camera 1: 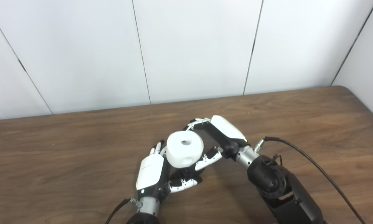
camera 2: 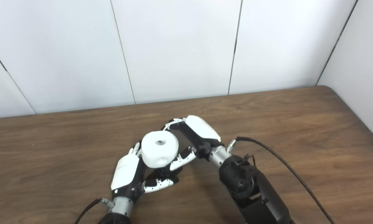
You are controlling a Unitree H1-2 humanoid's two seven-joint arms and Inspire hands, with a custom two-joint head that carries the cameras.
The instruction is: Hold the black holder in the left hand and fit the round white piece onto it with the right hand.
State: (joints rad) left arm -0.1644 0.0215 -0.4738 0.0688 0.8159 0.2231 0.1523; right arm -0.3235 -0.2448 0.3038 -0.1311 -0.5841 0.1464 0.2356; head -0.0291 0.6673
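Note:
The round white piece (camera 1: 184, 149), with a hole in its top and another in its side, sits above my left hand (camera 1: 152, 175) at the table's middle front. A black part of the holder (camera 1: 184, 173) shows just under it, mostly hidden by the piece and the fingers. My left hand is closed around that black part from below and the left. My right hand (camera 1: 217, 133) comes in from the right and grips the white piece, its thumb (camera 1: 208, 158) on the lower right side and its other fingers (camera 1: 195, 123) behind the top. The scene also shows in the right eye view (camera 2: 159, 149).
The brown wooden table (camera 1: 298, 109) runs back to a white panelled wall (camera 1: 192, 49). A black cable (camera 1: 314, 163) trails from my right wrist toward the lower right. The table's right edge lies near the side wall.

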